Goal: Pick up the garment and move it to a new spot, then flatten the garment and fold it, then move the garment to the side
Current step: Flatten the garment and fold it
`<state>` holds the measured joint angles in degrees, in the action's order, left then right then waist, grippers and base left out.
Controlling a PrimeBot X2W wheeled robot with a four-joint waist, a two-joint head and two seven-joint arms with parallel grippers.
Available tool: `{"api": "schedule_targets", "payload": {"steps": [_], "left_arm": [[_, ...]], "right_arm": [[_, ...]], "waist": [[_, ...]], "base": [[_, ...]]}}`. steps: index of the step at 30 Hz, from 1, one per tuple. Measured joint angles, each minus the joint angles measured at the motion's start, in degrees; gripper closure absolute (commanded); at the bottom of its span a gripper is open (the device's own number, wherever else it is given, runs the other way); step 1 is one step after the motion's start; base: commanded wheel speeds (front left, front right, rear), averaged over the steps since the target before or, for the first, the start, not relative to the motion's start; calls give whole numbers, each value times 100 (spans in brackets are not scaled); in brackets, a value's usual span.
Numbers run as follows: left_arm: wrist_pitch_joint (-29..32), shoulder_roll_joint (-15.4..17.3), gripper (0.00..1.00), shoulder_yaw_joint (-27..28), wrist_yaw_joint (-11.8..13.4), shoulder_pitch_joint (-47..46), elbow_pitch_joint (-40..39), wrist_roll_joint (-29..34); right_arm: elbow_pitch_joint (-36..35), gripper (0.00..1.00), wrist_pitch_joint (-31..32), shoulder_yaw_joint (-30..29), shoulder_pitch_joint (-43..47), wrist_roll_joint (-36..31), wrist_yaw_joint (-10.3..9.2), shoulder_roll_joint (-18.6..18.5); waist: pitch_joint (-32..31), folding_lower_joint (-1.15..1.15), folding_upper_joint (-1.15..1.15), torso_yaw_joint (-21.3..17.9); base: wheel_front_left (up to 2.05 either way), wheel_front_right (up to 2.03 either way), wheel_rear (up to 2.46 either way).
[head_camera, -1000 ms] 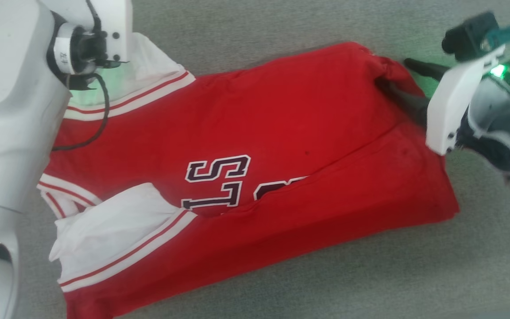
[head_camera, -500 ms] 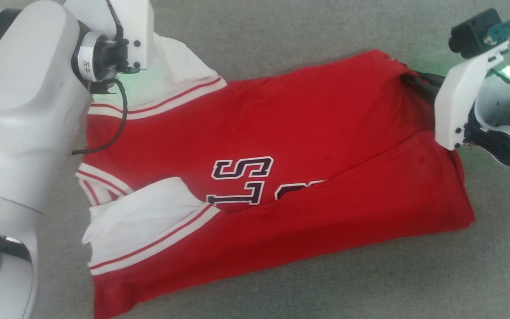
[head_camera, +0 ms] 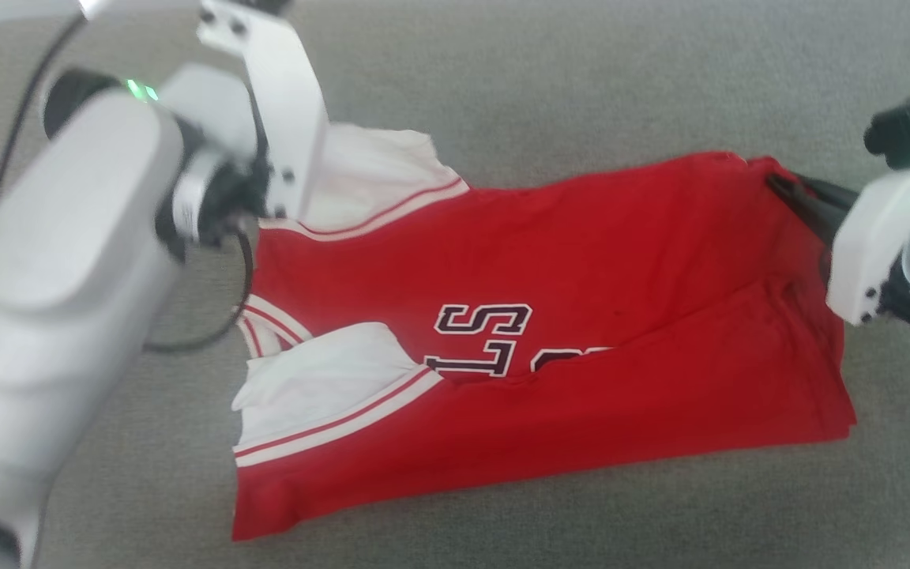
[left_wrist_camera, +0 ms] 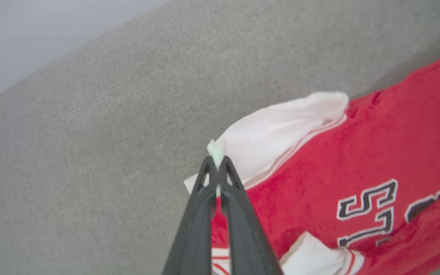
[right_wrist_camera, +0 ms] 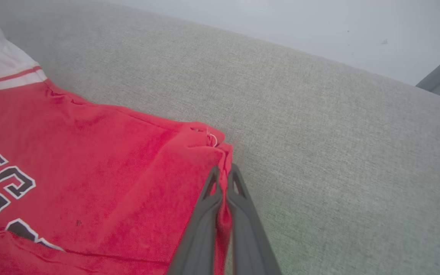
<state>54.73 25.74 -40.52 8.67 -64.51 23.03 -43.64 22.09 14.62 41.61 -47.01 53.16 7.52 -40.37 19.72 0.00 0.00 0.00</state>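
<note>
- The whole head picture is seen shifted against a second ago, so a camera move is read; no slide of the garment [head_camera: 581, 261] is claimed from that alone.
- A second ago the right gripper [head_camera: 779, 186] was spread, its two dark fingers standing apart at the red edge; now they are pressed together, and the hem corner [right_wrist_camera: 220, 149] is pinched between them.
- The left gripper [left_wrist_camera: 217, 162] is found clamped as before; a tuft of the far white sleeve [left_wrist_camera: 281, 130] is nipped at the very tips, and a peak of cloth is pushed up above them.
- The fold is unchanged; the near long side is laid over the body, and the lower part of the lettering [head_camera: 486, 336] is covered by it.
- The garment is spread on the grey surface [head_camera: 581, 79], in the middle of the head view, held at both ends between the two grippers.
- Its long axis is run across the head view from the robot's left to its right, the right end tipped slightly farther away; the sleeves and striped collar trim [head_camera: 265, 332] are pointed to the left, the hem to the right.
- The near sleeve [head_camera: 321, 387] is lying crumpled on the red at the left end; its striped band is turned toward the fold.
</note>
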Motion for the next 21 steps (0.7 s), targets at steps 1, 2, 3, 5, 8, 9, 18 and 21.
{"api": "schedule_targets", "payload": {"steps": [1, 2, 3, 5, 8, 9, 18, 21], "left_arm": [[88, 90, 100, -13, 107, 154, -316, 0], [182, 181, 100, -27, 224, 331, -656, -5], [285, 294, 100, -41, 334, 504, -990, -20], [460, 526, 100, -65, 577, 862, -1695, -21], [721, 875, 100, -138, 940, 1396, -2695, -26], [788, 978, 100, -153, 1065, 1572, -3005, -26], [910, 1502, 100, -323, 1882, 2919, -4442, 23], [728, 1484, 100, -353, 1951, 3366, -4311, -186]], "right_arm": [[-51, 100, -8, -58, 107, -22, 0, -38], [-109, 100, -22, -127, 222, -26, 0, -80], [-163, 100, -33, -180, 335, -26, 0, -113], [-275, 100, -51, -322, 597, -27, 0, -169], [-411, 100, -53, -531, 1004, -32, 0, -266], [-455, 100, -54, -622, 1139, -31, 0, -292], [-676, 100, -52, -1123, 2293, -94, -2, -331], [-630, 100, 73, -1202, 2589, -141, -2, -183]], "waist": [[-58, 0, 0, 31], [-115, 0, 0, 60], [-168, 0, 0, 89], [-271, 0, 0, 139], [-406, 0, 0, 197], [-440, 0, 0, 212], [-621, 0, 0, 255], [-689, 0, 0, 230]], "base": [[0, 0, 0], [0, 0, 0], [0, 0, 0], [0, 0, 0], [0, 0, 0], [0, 0, 0], [0, 0, 0], [0, 0, 0]]}}
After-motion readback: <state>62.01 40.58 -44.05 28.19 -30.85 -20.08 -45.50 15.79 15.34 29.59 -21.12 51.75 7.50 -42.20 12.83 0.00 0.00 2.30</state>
